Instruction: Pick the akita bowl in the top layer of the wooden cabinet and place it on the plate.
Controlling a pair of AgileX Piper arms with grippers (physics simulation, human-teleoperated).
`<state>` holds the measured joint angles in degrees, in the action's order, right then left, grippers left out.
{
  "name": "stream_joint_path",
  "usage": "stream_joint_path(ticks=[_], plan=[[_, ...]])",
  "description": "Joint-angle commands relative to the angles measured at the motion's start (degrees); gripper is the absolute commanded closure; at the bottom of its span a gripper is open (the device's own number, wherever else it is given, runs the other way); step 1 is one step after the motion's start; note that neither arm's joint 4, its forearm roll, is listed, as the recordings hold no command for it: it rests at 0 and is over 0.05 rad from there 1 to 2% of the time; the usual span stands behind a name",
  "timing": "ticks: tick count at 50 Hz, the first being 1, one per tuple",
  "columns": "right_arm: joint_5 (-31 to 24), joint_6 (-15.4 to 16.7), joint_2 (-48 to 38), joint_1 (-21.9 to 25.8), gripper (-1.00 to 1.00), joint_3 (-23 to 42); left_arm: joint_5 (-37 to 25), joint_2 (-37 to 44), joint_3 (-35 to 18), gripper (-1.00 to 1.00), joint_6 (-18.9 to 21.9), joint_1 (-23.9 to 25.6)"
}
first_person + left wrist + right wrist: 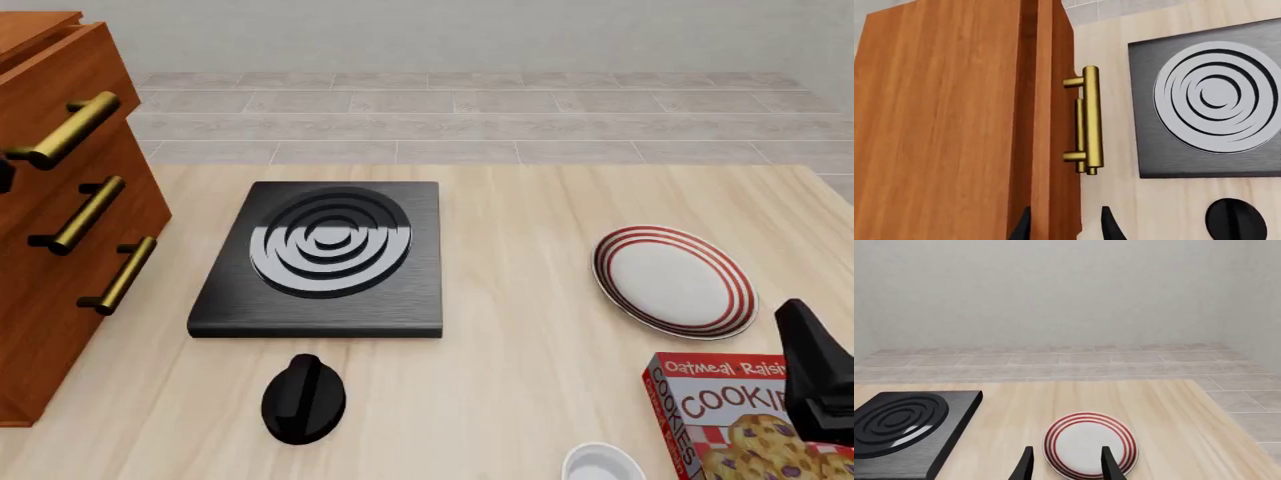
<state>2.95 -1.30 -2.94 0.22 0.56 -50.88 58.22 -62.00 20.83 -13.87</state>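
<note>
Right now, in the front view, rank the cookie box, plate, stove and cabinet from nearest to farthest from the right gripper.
1. Cookie box: right beside the right gripper, on its left.
2. Plate: just ahead of it, slightly left.
3. Stove: mid-table, well to the left.
4. Cabinet: at the table's far left edge.

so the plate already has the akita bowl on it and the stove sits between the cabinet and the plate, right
Not quite. The plate is bare; no akita bowl shows on it, as the front view and right wrist view both show. The rest holds: the stove sits between the cabinet and the plate.
</note>
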Motion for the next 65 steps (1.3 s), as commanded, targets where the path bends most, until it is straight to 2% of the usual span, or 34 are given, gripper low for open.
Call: stream_joint_path(ticks=[1,20,33,65], plan=[[0.84,-0.04,-0.78,0.00,-1.00,-0.04,-1.00,0.89,2.06,-1.00,-1.77,2.16],[-0.24,-0.22,0.36,-0.13,-1.00,0.00,-3.49,0.38,0.38,-1.00,-6.27,8.44],[-1.71,-0.36,1.94,-0.22,-1.00,0.13,-2.97,0.64,1.29,-1.00,-7.93,11.50],[-1.52,-0.49,1.87,-0.35,-1.00,0.20,-3.54,1.72,-0.18,-1.00,-12.06,18.89]])
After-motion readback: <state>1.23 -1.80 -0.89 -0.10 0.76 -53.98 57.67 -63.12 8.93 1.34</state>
